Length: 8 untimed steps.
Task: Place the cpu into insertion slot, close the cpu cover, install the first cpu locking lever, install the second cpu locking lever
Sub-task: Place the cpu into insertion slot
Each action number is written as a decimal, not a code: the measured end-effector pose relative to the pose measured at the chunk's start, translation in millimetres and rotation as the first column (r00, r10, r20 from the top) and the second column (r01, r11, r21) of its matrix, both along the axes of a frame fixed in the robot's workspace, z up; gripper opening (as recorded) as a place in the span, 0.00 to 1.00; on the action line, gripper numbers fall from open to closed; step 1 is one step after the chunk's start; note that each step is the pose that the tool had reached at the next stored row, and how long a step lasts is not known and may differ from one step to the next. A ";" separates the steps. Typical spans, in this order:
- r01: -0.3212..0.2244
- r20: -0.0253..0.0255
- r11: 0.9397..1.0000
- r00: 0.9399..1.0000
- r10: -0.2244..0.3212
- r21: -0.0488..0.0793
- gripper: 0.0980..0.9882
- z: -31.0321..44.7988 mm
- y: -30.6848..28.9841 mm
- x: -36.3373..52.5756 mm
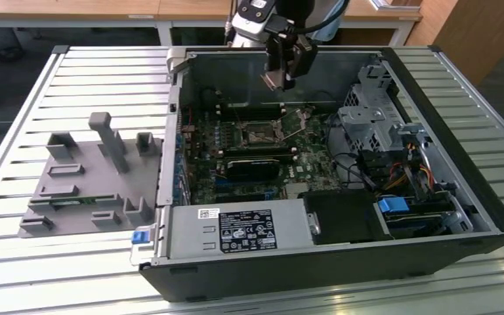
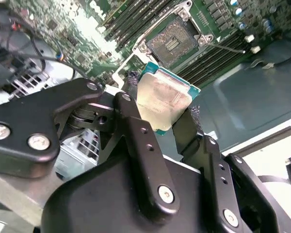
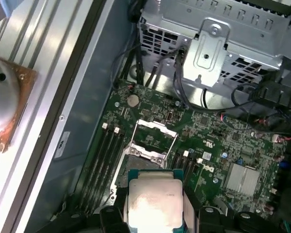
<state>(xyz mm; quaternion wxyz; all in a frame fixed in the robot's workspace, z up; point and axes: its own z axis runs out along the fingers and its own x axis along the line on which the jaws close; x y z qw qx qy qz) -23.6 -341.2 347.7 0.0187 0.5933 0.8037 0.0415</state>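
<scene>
Second wrist view: cpu point(image 2: 166, 95) in pincer point(image 2: 161, 108)

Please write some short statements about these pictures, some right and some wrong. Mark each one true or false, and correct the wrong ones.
1. The gripper holds the cpu between its fingers. True.
2. The cpu already sits in the insertion slot. False: the slot's dark centre is bare, and the cpu is held above the board.
3. The computer case lies open on a slatted table. True.
4. The grey fixture lies inside the case. False: it rests on the table outside the case, on the exterior view's left.
</scene>
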 end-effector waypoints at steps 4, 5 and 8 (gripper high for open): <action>0.072 0.000 0.997 0.997 -0.072 0.000 0.49 -3.2 0.0 0.0; 0.090 0.000 0.996 0.996 -0.090 0.000 0.49 -4.0 0.0 0.0; 0.142 0.000 0.990 0.990 -0.142 0.000 0.49 -6.3 0.0 0.0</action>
